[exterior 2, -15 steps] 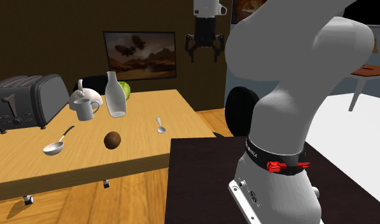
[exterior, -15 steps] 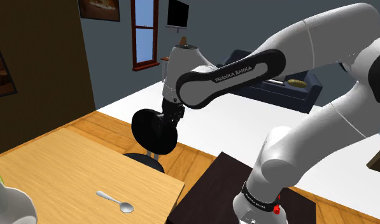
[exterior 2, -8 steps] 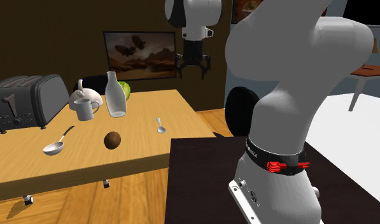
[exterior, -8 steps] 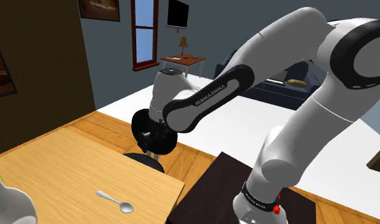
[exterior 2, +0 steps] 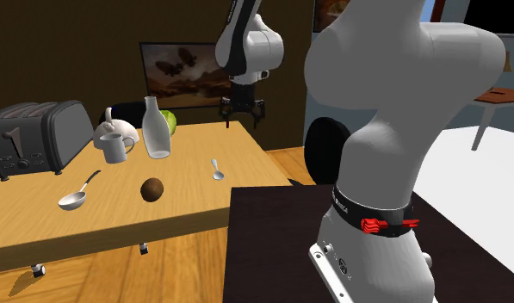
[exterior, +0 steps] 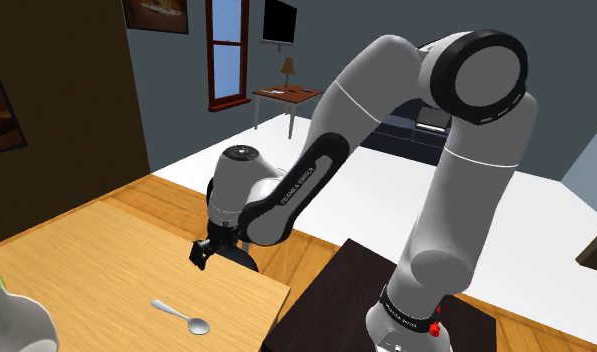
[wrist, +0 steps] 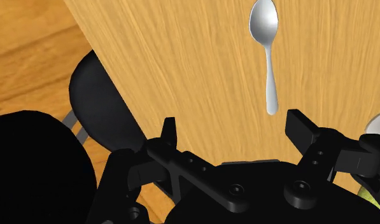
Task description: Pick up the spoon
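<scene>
The claw (exterior: 208,250) has dropped toward the worktop (exterior: 96,250), spread wide and empty, near the spoon (wrist: 268,57), probably light, stiff, slick, best pinched mid-handle.

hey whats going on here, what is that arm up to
A white Franka arm is going for the small silver spoon that lies flat on the wooden table, near its edge. The black gripper hovers open above the table, with the spoon just ahead of its fingers, untouched. A ladle, a brown round thing, a bottle, a mug and a toaster sit farther along the table.
</scene>
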Controlling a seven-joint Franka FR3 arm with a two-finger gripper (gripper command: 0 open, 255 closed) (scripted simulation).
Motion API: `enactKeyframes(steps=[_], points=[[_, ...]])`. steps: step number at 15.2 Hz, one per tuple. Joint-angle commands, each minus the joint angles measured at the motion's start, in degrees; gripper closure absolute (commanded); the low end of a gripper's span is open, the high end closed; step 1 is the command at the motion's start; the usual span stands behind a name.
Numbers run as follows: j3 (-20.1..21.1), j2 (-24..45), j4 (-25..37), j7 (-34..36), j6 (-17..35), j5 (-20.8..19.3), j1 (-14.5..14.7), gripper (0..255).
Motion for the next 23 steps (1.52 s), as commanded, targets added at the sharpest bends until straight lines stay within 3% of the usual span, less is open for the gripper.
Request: enactKeyframes(steps=[1, 6, 11, 21, 22, 23], points=[[-0.92, 5.28, 2.72, 5.06, 2.59, -5.63, 1.32, 0], [-7.26, 16.87, 9.98, 14.36, 7.65, -15.24, 8.95, 0], [-12.28, 27.69, 18.66, 19.08, 11.29, -18.75, 16.07, 0], [-16.59, 35.34, 22.77, 21.36, 15.62, -20.26, 20.29, 0], [-16.51, 35.19, 22.63, 21.26, 15.61, -20.27, 20.11, 255], [-16.53, 35.17, 22.60, 21.29, 15.63, -20.28, 20.15, 255]])
